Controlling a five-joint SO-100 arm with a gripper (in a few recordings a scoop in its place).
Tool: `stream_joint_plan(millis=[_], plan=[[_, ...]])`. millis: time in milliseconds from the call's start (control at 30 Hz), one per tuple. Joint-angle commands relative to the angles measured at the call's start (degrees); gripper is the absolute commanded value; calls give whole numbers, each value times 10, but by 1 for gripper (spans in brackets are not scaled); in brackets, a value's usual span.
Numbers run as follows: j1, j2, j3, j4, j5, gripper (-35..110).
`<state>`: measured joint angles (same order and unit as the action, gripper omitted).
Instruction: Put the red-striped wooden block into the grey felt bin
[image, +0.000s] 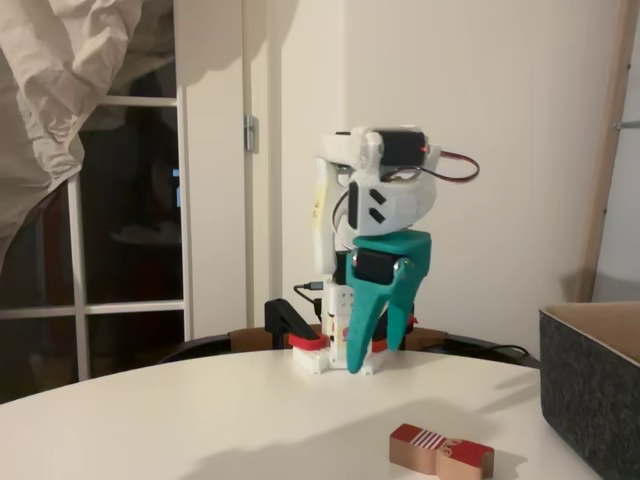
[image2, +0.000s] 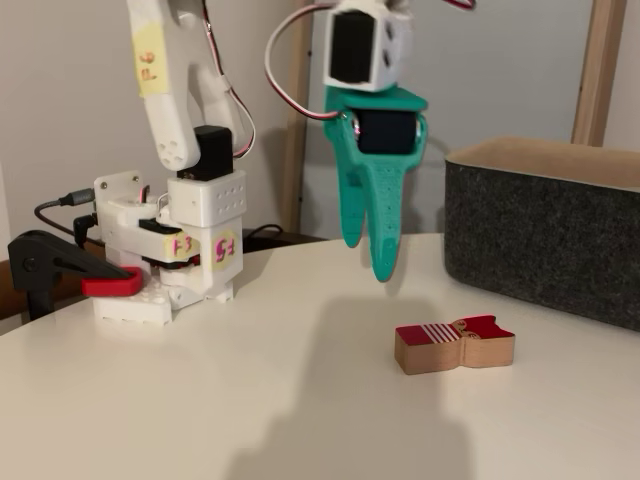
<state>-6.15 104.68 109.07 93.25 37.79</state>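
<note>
The gripper (image2: 378, 250) is hanging fingers-down above the table (image2: 250, 400) with its teal fingers partly open and nothing between them, while the red-striped wooden block (image2: 455, 345) is lying flat on the tabletop just in front of the grey felt bin (image2: 545, 230), apart from it. Block is looking light, rigid and smooth-sided, so I'd be spreading the fingers and pinching across the narrow waist mid-length, since a grip near either end is risking a slip or twist.
</note>
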Motion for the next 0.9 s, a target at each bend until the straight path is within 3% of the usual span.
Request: stream_joint_plan(millis=[0, 867], plan=[[-33, -10, -13, 7, -16, 33], [-123, -194, -90, -149, -83, 34]])
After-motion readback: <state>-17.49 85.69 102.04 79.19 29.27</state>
